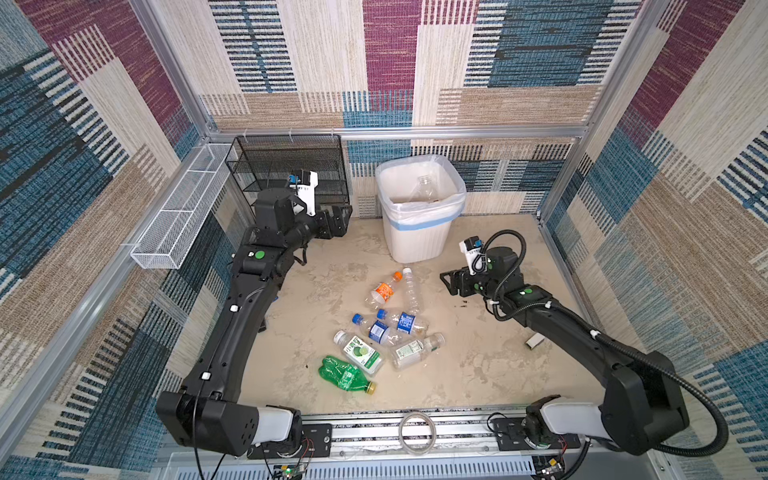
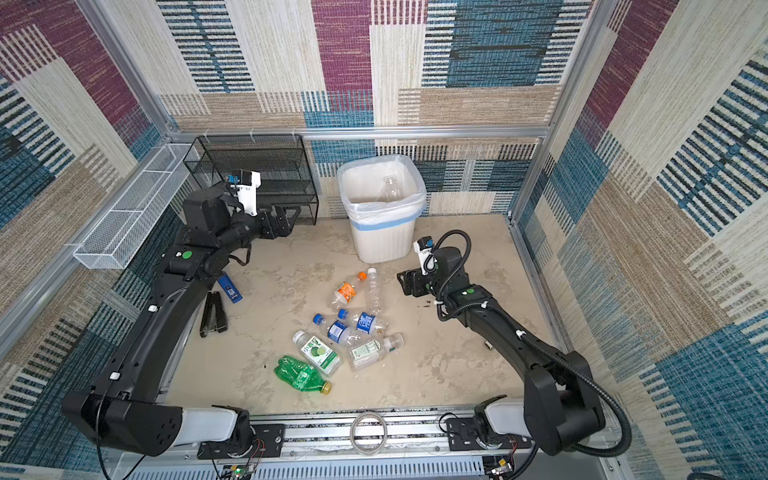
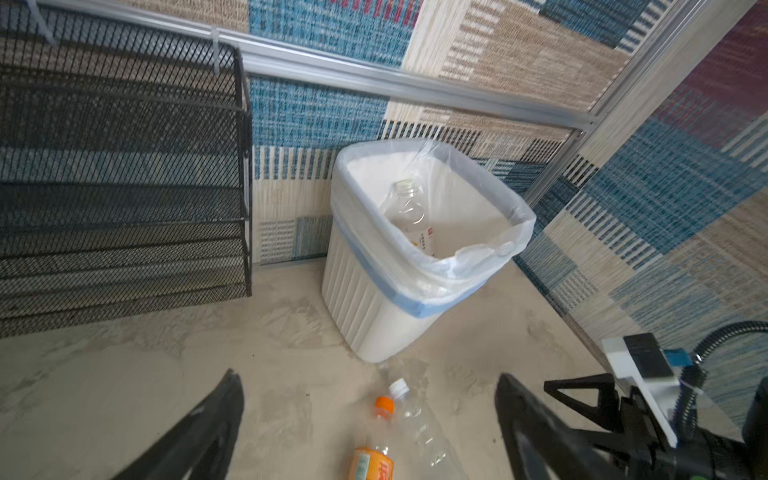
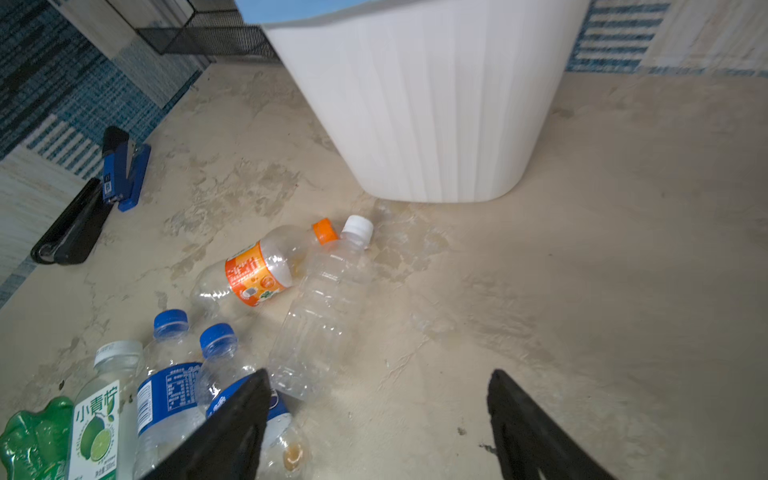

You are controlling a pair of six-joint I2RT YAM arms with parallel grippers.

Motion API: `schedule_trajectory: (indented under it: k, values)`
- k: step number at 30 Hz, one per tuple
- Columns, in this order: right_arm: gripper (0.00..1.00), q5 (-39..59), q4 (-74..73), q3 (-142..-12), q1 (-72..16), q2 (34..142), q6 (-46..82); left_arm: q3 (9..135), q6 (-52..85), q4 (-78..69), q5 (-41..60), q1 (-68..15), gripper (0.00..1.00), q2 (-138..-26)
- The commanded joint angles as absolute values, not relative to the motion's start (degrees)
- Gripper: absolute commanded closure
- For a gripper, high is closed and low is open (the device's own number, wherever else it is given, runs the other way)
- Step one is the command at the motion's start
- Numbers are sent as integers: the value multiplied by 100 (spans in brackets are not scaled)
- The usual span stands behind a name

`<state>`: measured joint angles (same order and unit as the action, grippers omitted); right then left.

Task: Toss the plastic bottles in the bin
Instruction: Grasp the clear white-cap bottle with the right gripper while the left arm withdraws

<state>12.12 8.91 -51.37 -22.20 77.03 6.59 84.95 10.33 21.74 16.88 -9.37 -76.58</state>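
The white ribbed bin (image 1: pixel 419 239) stands at the back wall, and one clear bottle (image 1: pixel 423 188) leans inside it. Several plastic bottles lie in a loose cluster on the floor: an orange-labelled one (image 1: pixel 384 291), a clear white-capped one (image 1: pixel 411 293), two blue-capped ones (image 1: pixel 376 330), a lime-labelled one (image 1: pixel 360 352) and a crushed green one (image 1: pixel 345 374). My left gripper (image 1: pixel 338 220) (image 3: pixel 369 376) hangs open and empty left of the bin. My right gripper (image 1: pixel 451 284) (image 4: pixel 379 374) is open and empty above the floor, right of the cluster.
A black mesh rack (image 1: pixel 291 166) and a white wire basket (image 1: pixel 183 216) line the back left. A blue stapler (image 2: pixel 229 289) and a black tool (image 2: pixel 212 316) lie beside the left arm. A small block (image 1: pixel 535 340) sits by the right arm.
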Motion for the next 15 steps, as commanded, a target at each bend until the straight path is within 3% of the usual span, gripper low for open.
schedule_trajectory:
  k: [1,6,15]
  values:
    - [18,889,849,-5279,-2619,8017,917,7854,527,2584,1585,-738,5,-7281]
    - [18,329,835,-5737,-3233,8908,1438,6979,488,2479,1622,-589,6,-6991]
    - [18,-43,703,-6268,-3533,10096,1875,6888,745,2242,2168,-301,8,-7026]
